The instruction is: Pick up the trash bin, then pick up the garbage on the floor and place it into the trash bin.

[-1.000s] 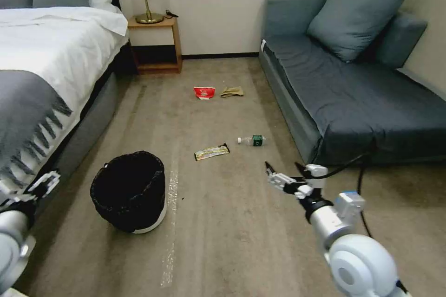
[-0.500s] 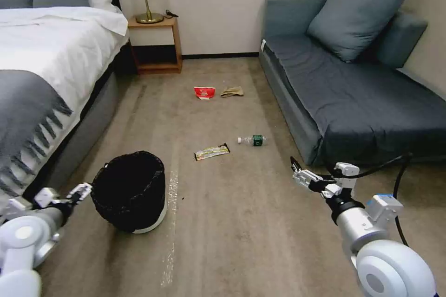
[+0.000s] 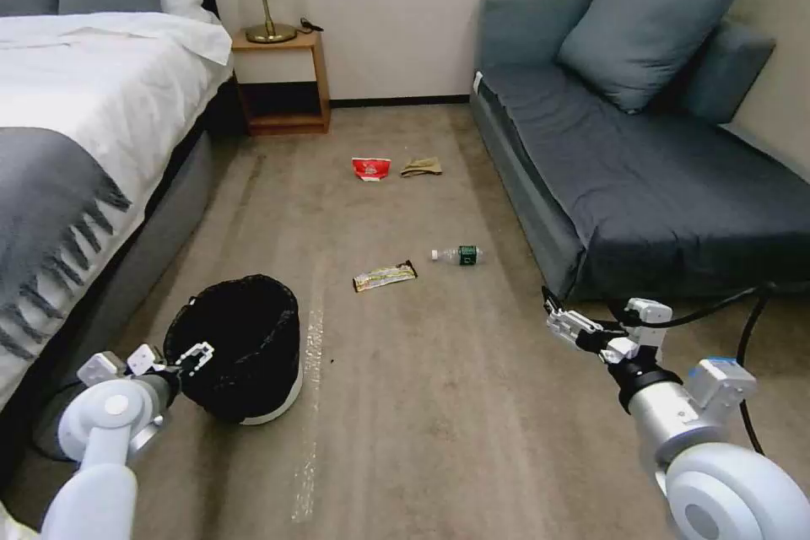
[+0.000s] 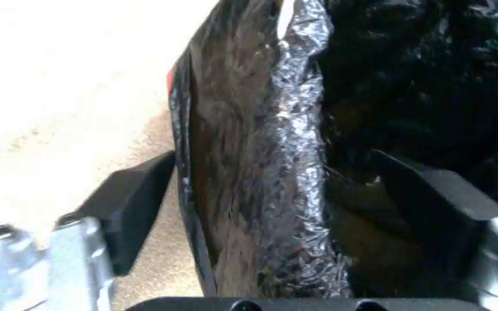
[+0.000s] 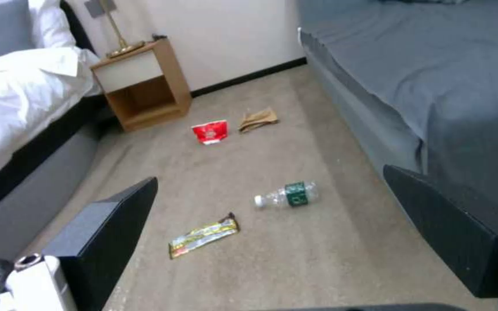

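Note:
The trash bin (image 3: 240,346), lined with a crinkly black bag over a white base, stands on the carpet at lower left. My left gripper (image 3: 198,352) is at its near-left rim. In the left wrist view the left gripper (image 4: 278,194) is open, with the bin's bagged rim (image 4: 272,142) between the fingers. The garbage lies farther out: a clear bottle (image 3: 457,254) (image 5: 286,195), a yellow-black wrapper (image 3: 385,276) (image 5: 204,235), a red-white packet (image 3: 371,169) (image 5: 210,131) and tan paper (image 3: 421,167) (image 5: 257,119). My right gripper (image 3: 561,321) hangs open and empty near the sofa's corner.
A bed (image 3: 76,126) runs along the left, with a wooden nightstand (image 3: 283,80) and a lamp at the far wall. A dark blue sofa (image 3: 641,160) lines the right side. A black cable (image 3: 742,312) trails by the right arm. Open carpet lies between them.
My left arm swung in from beside the bed to the bin's rim. My right arm drew back to the right, toward the sofa. The bin and litter stayed put.

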{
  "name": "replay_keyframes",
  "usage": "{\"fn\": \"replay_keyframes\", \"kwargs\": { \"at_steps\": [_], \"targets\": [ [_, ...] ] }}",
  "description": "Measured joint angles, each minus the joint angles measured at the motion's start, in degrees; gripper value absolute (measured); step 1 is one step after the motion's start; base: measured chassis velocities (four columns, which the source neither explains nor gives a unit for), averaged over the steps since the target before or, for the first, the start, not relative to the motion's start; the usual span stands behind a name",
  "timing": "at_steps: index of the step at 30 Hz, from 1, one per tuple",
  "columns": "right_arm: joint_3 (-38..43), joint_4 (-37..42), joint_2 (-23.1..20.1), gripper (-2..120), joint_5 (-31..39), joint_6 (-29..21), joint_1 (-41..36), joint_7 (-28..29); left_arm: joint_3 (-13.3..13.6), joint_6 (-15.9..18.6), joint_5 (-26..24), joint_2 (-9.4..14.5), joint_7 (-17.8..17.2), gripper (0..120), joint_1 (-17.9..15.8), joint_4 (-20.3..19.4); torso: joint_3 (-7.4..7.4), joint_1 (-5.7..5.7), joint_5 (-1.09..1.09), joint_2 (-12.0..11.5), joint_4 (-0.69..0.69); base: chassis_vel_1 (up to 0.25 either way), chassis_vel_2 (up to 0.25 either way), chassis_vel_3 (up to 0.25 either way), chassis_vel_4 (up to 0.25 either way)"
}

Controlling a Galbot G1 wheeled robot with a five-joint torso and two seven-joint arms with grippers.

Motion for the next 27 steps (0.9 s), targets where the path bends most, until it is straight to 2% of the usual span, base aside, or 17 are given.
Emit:
{"fn": "replay_keyframes", "kwargs": {
  "at_steps": [3,4,6,9,10,12,13,17,18,22,25,27],
  "targets": [
    [-0.33,0.46,0.0,100,1.7,-0.11,0.34,0.35,-0.14,-0.04,0.37,0.0,0.66,71,-0.01,0.27,0.0,0.0,-0.04,0.0,0.0,0.0,0.0,0.0,0.0],
    [-0.33,0.46,0.0,100,1.7,-0.11,0.34,0.35,-0.14,-0.04,0.37,0.0,0.66,71,-0.01,0.27,0.0,0.0,-0.04,0.0,0.0,0.0,0.0,0.0,0.0],
    [-0.37,1.45,0.01,100,5.5,-0.89,0.95,1.37,-0.35,-0.08,0.37,-0.26,1.03,60,-0.42,0.92,-0.01,0.0,-0.03,0.0,0.01,0.0,0.0,0.0,0.0],
    [0.05,2.05,-0.08,100,7.31,-1.64,1.37,1.67,-0.4,-0.22,0.66,-0.52,1.47,49,-0.62,1.58,-0.01,0.0,-0.01,0.0,0.01,0.0,0.0,0.0,0.0],
    [0.05,2.05,-0.08,100,7.31,-1.64,1.37,1.67,-0.4,-0.22,0.66,-0.52,1.47,49,-0.62,1.58,-0.01,0.0,-0.01,0.0,0.01,0.0,0.0,0.0,0.0],
    [0.38,2.14,-0.2,100,7.38,-1.95,1.28,1.67,-0.7,-0.24,1.51,-0.73,3.07,38,0.02,1.41,-0.01,0.0,-0.04,0.01,-0.01,0.0,0.0,0.0,0.0],
    [0.38,2.14,-0.2,100,7.38,-1.95,1.28,1.67,-0.7,-0.24,1.51,-0.73,3.07,38,0.02,1.41,-0.01,0.0,-0.04,0.01,-0.01,0.0,0.0,0.0,0.0],
    [0.67,2.19,0.01,100,6.95,-2.09,0.46,1.49,-1.94,-0.24,2.54,-0.87,4.7,20,1.82,0.41,0.0,0.0,-0.08,0.0,-0.02,0.0,0.0,0.0,0.0],
    [0.67,2.19,0.01,100,6.95,-2.09,0.46,1.49,-1.94,-0.24,2.54,-0.87,4.7,20,1.82,0.41,0.0,0.0,-0.08,0.0,-0.02,0.0,0.0,0.0,0.0],
    [-0.1,2.55,0.37,100,5.8,-2.07,0.1,1.16,-3.51,-0.12,4.44,-0.69,7.42,4,3.67,-0.27,0.02,0.0,-0.15,-0.01,0.0,0.0,0.0,0.0,0.0],
    [-0.65,2.75,0.69,100,5.24,-2.0,0.03,1.06,-3.76,0.11,5.4,-0.65,7.91,3,4.55,-1.48,0.02,0.0,-0.2,-0.01,-0.03,0.0,0.0,0.0,0.0],
    [-1.23,2.76,1.0,100,4.54,-1.82,-0.29,0.86,-4.05,-0.6,8.73,-0.64,8.56,3,6.13,-3.98,0.02,0.0,-0.16,-0.01,-0.05,0.0,0.0,0.0,0.0]
  ]
}}
